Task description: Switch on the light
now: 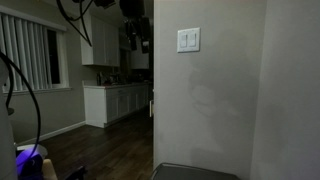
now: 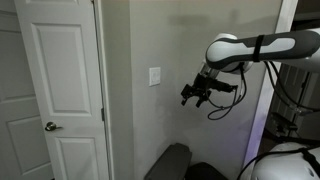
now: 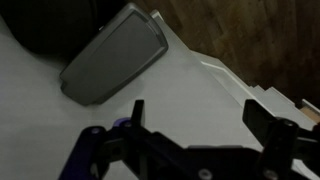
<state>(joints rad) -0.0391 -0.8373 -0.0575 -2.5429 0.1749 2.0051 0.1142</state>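
Though the room is dim, the switch plate (image 2: 155,76) is easy to pick out. It is a small white rectangle on the bare grey wall (image 2: 130,120), about halfway up and near the frame of a white panelled door (image 2: 55,70) with a metal knob (image 2: 50,126). Two rockers sit side by side on it, but I cannot tell which way either one is tipped.

The arm (image 2: 255,47), white with black joints, reaches in from the side away from the door. Its gripper (image 2: 193,96) hangs in the air in front of the wall, beyond the plate from the door and a little lower than it. It is near the plate but clearly apart from it, touching nothing.

Seen from the wrist, the two dark fingers (image 3: 138,112) are spread wide with nothing between them, so the jaws are released. Past them are the pale wall surface, a grey seat (image 3: 110,55) with rounded corners and a strip of brown wood floor (image 3: 250,35).

From another spot in the room I can see white kitchen cabinets (image 1: 115,100) beyond the wall's corner. A window with blinds (image 1: 30,55) is further off, and black cables (image 1: 35,95) loop close to the camera.
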